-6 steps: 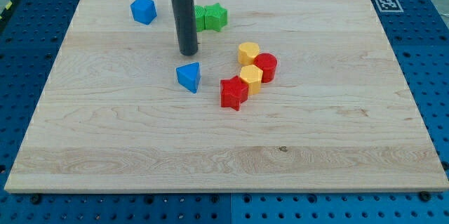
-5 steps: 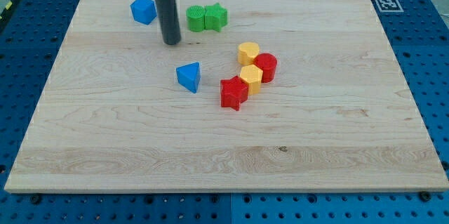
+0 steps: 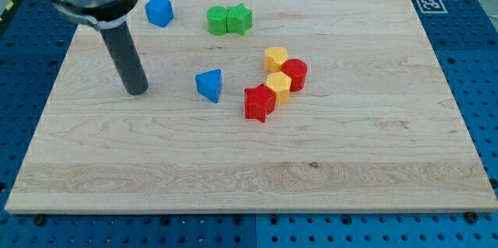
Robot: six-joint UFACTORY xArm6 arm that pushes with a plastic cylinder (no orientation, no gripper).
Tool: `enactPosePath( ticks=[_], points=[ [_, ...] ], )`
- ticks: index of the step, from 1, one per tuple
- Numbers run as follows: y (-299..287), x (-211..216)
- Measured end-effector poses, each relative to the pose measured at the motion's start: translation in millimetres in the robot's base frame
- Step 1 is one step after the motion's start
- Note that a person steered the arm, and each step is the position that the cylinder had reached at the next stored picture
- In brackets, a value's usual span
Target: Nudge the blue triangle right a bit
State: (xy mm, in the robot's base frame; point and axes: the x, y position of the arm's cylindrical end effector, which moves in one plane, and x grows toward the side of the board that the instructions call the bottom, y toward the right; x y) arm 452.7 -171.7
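Observation:
The blue triangle (image 3: 209, 85) lies on the wooden board (image 3: 249, 162), left of centre. My tip (image 3: 137, 90) rests on the board to the triangle's left, about a rod's length of bare wood apart from it, at nearly the same height in the view. The dark rod rises from the tip toward the view's top left.
A blue block (image 3: 159, 11) sits near the view's top left. A green cylinder (image 3: 217, 21) and a green star (image 3: 240, 18) touch at the top. A yellow block (image 3: 275, 58), red cylinder (image 3: 295, 74), second yellow block (image 3: 278, 87) and red star (image 3: 259, 103) cluster right of the triangle.
My tip has moved from above the blue triangle toward the view's left and down, ending to the triangle's left. No block has moved.

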Motion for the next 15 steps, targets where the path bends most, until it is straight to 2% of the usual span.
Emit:
enactPosePath(
  ticks=[3,9,10,11,13,15],
  points=[
    [44,26],
    [126,28],
    [114,28],
    [75,19],
    [59,-48],
    [76,-24]
  ],
)
